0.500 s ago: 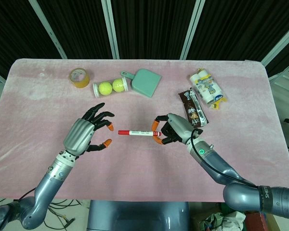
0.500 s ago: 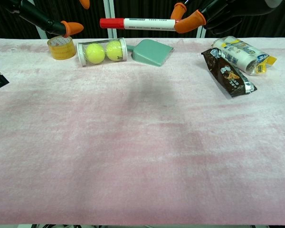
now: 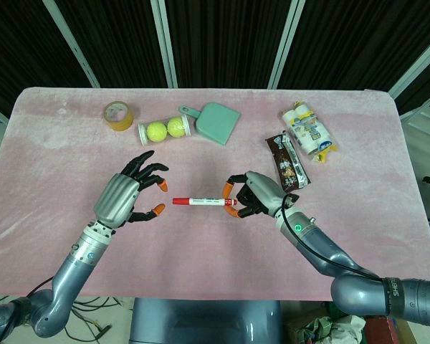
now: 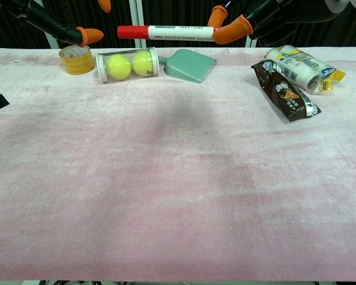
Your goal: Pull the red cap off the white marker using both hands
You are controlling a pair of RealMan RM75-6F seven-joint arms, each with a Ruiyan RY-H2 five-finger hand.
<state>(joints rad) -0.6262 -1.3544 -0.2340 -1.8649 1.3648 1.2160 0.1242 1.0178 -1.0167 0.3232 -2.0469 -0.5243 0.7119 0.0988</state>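
A white marker (image 3: 206, 202) with a red cap (image 3: 180, 201) hangs level above the pink table, cap end pointing to the left. My right hand (image 3: 252, 195) pinches the marker's right end between orange-tipped fingers (image 4: 228, 32). The chest view shows the same marker (image 4: 175, 32) and red cap (image 4: 132, 31) at the top edge. My left hand (image 3: 127, 195) is open, fingers spread, a short gap left of the cap and not touching it. Only its black, orange-tipped fingers (image 4: 89, 35) show in the chest view.
Along the far side lie a yellow tape roll (image 3: 118, 115), a clear tube of two tennis balls (image 3: 163, 130) and a green dustpan (image 3: 215, 122). A brown snack wrapper (image 3: 287, 160) and a white-and-yellow packet (image 3: 309, 131) lie at the right.
My right hand has carried the marker slightly to the left, narrowing the gap between the cap and my left hand. The left hand has barely moved.
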